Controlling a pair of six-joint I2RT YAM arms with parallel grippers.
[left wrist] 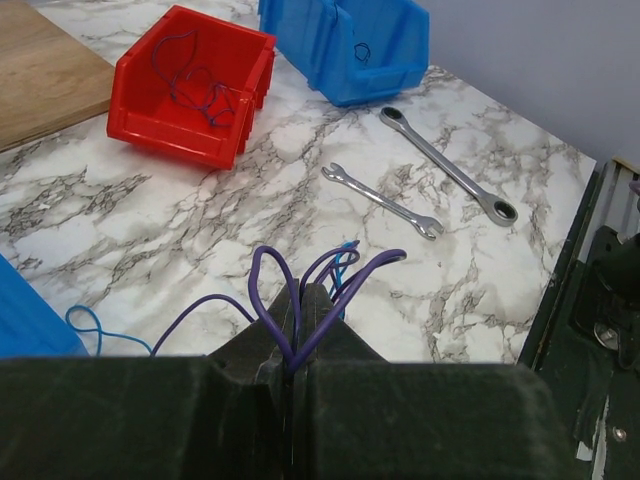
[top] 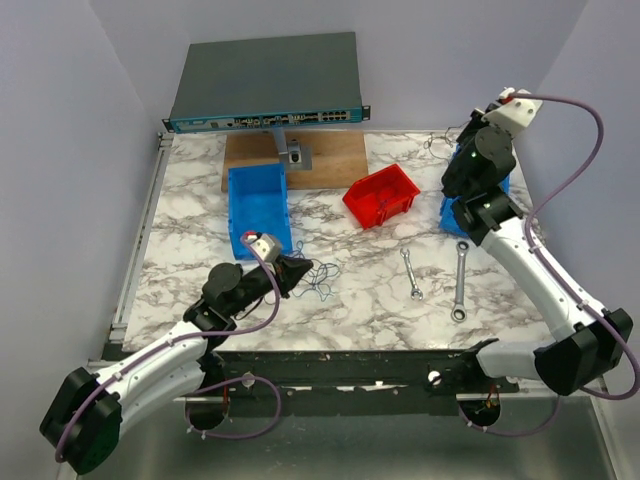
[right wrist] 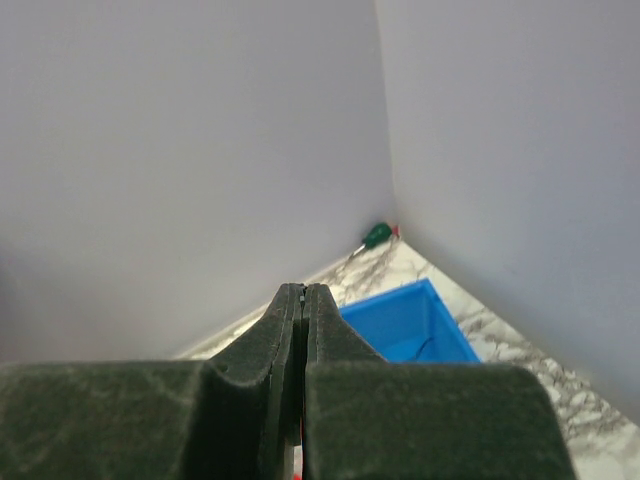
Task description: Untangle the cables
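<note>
Red bin (left wrist: pixel 170 135), two wrenches (left wrist: pixel 383 200) ahead

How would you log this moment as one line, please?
left pincer: shut on cables | right pincer: shut, near right blue bin | red bin: more cables inside

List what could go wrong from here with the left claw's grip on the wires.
1. The left claw pinches several wires together; pulling may tighten the tangle instead of freeing one.
2. A blue strand trails by the blue bin and could snag there.
3. The right claw is raised well away, so nothing pins the bundle down.
</note>
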